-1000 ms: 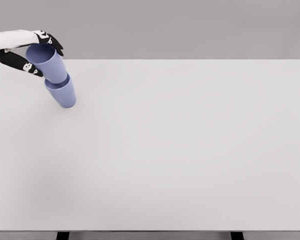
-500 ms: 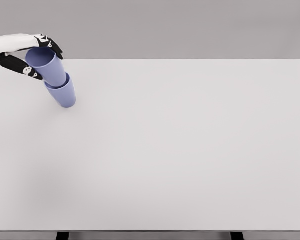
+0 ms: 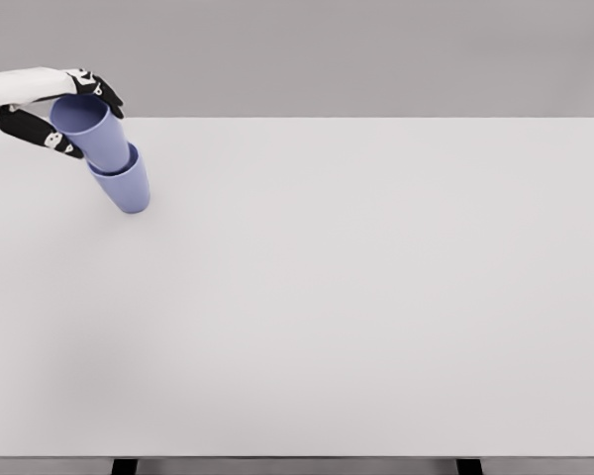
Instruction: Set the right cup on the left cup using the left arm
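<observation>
Lowered slightly, the left hand (image 3: pixel 61 111) still grasps the upper lilac plastic cup (image 3: pixel 91 131), nested in the lower lilac cup (image 3: pixel 124 185) beneath it; only release remains.

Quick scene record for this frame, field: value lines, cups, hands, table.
upper cup: blue-violet plastic cup, nested in the lower one, tilted toward the left
lower cup: matching blue-violet plastic cup, standing on the table, far left corner
left hand: fingers around the upper cup's rim, arm entering from the left edge
right hand: not in view
table: white rectangular tabletop
stack state: upper cup seated in the lower cup, hand not yet released
</observation>
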{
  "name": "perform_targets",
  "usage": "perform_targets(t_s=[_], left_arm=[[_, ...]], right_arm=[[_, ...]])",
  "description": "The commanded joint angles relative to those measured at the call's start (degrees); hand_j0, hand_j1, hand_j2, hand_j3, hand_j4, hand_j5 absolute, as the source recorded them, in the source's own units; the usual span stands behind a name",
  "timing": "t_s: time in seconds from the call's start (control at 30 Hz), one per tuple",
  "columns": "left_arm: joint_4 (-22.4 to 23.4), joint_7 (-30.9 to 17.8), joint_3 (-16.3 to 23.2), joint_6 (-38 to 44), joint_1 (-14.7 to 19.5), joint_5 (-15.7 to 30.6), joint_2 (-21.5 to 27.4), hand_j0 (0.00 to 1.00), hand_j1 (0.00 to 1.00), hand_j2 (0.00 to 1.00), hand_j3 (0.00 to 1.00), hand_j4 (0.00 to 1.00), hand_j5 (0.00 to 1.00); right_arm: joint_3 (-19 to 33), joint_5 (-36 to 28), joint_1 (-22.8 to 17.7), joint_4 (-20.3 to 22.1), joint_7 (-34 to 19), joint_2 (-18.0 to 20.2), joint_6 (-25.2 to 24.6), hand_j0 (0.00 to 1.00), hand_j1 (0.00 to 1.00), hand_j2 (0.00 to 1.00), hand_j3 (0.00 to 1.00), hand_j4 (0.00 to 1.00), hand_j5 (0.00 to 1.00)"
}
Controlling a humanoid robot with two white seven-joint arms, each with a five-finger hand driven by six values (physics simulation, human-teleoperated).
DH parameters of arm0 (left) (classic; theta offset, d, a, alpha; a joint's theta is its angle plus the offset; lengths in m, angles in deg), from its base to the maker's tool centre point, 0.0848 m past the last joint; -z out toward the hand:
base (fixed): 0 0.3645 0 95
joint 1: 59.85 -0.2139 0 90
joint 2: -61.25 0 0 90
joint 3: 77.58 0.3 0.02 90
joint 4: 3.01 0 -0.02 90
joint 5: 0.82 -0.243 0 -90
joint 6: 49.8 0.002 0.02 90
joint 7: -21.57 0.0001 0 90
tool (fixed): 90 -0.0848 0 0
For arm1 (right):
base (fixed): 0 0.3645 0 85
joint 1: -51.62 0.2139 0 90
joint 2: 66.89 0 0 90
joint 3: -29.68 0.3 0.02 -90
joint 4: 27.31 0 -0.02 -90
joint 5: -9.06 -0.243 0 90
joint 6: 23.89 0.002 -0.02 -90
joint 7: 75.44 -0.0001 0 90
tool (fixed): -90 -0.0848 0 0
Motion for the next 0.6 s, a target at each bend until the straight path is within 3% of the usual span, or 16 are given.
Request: perform_targets(t_s=[0.0,0.57], left_arm=[[0.5,0.0,-0.2,0.1,0.0,0.2,-0.1,0.55,0.55,0.55,0.55,0.55,0.55],[0.5,0.0,-0.2,0.1,-0.1,-0.1,-0.7,0.55,0.55,0.55,0.55,0.55,0.55]], right_arm=[[0.0,0.0,0.0,0.0,0.0,0.0,0.0,1.0,1.0,1.0,1.0,1.0,1.0],[0.0,0.0,0.0,0.0,0.0,0.0,0.0,1.0,1.0,1.0,1.0,1.0,1.0]])
